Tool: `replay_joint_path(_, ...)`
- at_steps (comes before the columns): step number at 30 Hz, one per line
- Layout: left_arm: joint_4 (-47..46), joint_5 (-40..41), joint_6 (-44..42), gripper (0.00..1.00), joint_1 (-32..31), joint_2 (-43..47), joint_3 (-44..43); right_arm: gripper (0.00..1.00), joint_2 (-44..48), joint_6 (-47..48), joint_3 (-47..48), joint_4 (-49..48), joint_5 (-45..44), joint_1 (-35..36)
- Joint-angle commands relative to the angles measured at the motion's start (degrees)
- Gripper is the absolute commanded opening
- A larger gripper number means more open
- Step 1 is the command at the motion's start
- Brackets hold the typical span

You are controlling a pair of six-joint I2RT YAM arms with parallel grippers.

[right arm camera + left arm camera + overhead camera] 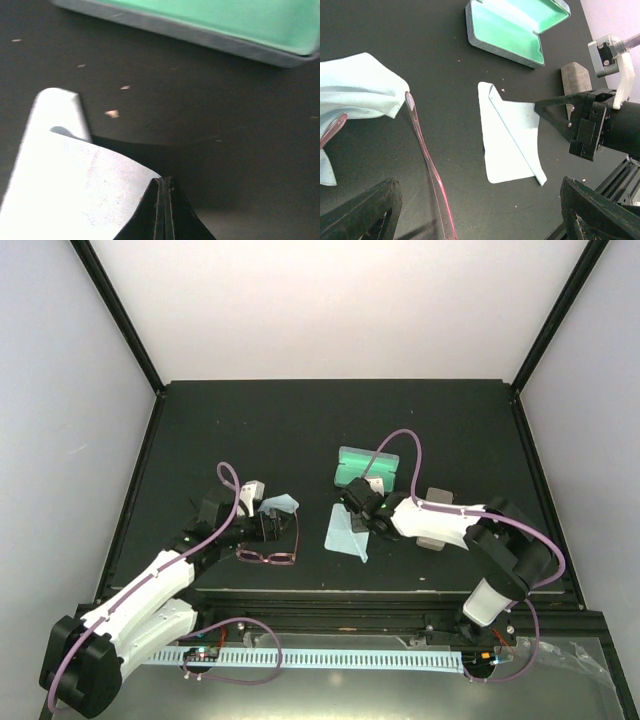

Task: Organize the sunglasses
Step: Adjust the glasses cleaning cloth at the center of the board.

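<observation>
A: Left tool state?
B: Open, in the air above the pink glasses; a cloth lies just beyond. Closing off-centre lower down could bend an arm or snag the cloth. Right tool: shut, tip at the second cloth.

Pink-maroon sunglasses lie on the dark table, arms unfolded.

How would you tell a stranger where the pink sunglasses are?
On the black table, look at the left half, where the left gripper hangs open. Right by it, next to a crumpled light blue cloth, lie the sunglasses. They are the only thin pink-maroon frame there; the neighbours are that soft cloth and, farther right, a green-lined case.
</observation>
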State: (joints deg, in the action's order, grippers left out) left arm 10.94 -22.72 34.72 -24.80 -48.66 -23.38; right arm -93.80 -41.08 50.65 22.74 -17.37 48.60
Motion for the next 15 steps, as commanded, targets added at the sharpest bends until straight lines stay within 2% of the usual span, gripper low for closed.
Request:
replay_joint_path(1, -1.9, -1.2, 0.5, 0.87, -0.5, -0.5, 0.0, 0.01, -0.3, -1.3, 0.8, 4.9, -11.4, -0.7)
replay_joint_path(8, -2.1, -1.3, 0.7, 0.87, -0.7, -0.6, 0.0, 0.01, -4.4, -4.8, 3.0, 10.2, -19.5, -0.7)
replay_joint_path(13, -2.1, -1.3, 0.6, 0.87, -0.7, -0.9, -0.3, 0.02, -4.3, -2.8, 3.8, 8.5, -17.8, -0.8)
replay_joint_path(15, -2.1, -1.2, 0.7, 0.87, -0.7, -0.9, -0.4, 0.12, -3.4, -2.4, 3.9, 8.4, -16.9, -0.7)
